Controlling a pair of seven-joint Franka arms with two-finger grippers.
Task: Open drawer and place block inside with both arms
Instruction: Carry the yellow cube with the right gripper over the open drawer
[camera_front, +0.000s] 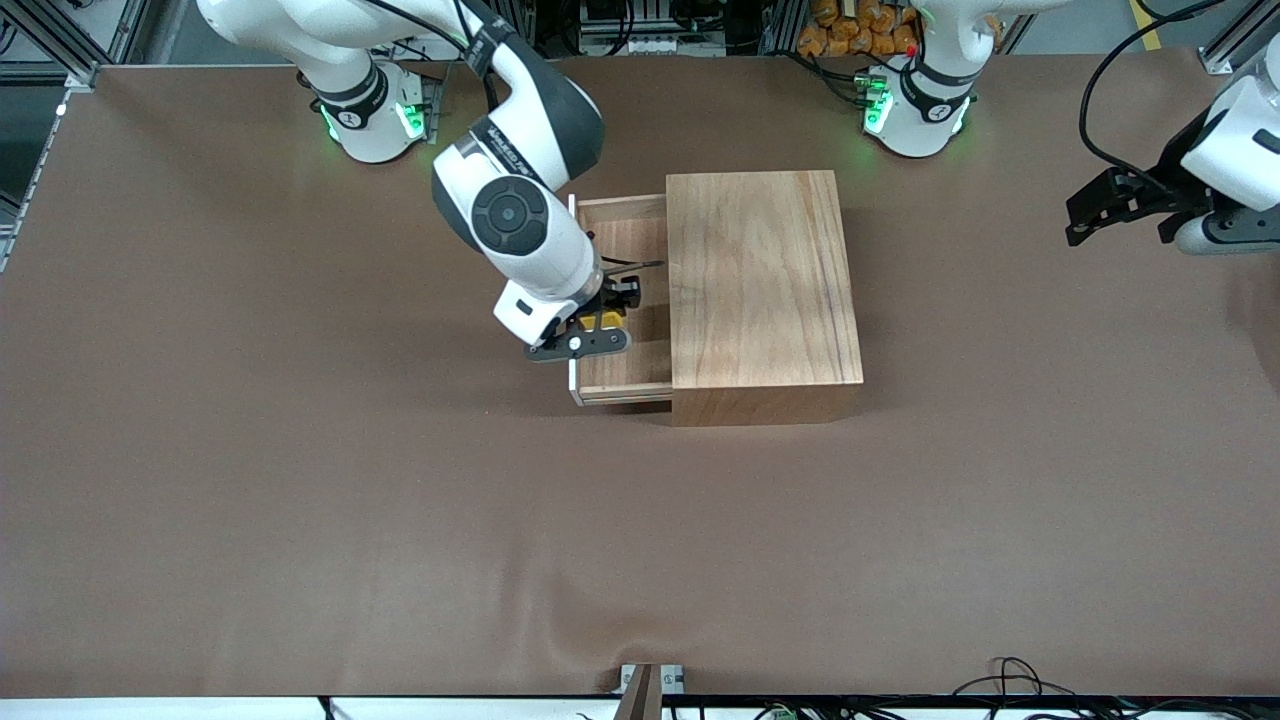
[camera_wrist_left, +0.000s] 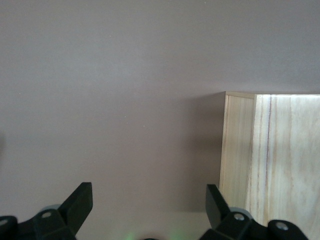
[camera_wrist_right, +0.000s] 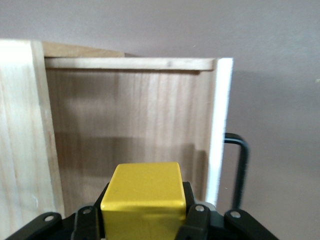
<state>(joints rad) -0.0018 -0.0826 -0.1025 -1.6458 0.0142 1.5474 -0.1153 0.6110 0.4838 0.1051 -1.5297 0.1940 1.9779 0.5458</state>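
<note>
Open drawer (camera_front: 620, 375) tray partly under right claw (camera_front: 600, 322) and block (camera_front: 606, 320); bare table (camera_front: 300, 500) all around box (camera_front: 760, 280).

The block (camera_wrist_right: 142, 192) is bright yellow. The wooden box (camera_front: 760, 285) shows warm brown streaked grain; the drawer (camera_wrist_right: 130, 135) is paler wood with a black wire handle (camera_wrist_right: 240, 167). The table (camera_front: 300, 480) is plain brown.

A robotics lab: bolted-down arms (camera_front: 520, 220), aluminium framing (camera_front: 60, 50), brown-covered table (camera_front: 300, 500).

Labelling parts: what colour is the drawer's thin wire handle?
Black wire handle on the pale drawer front; clearest in right wrist view.
</note>
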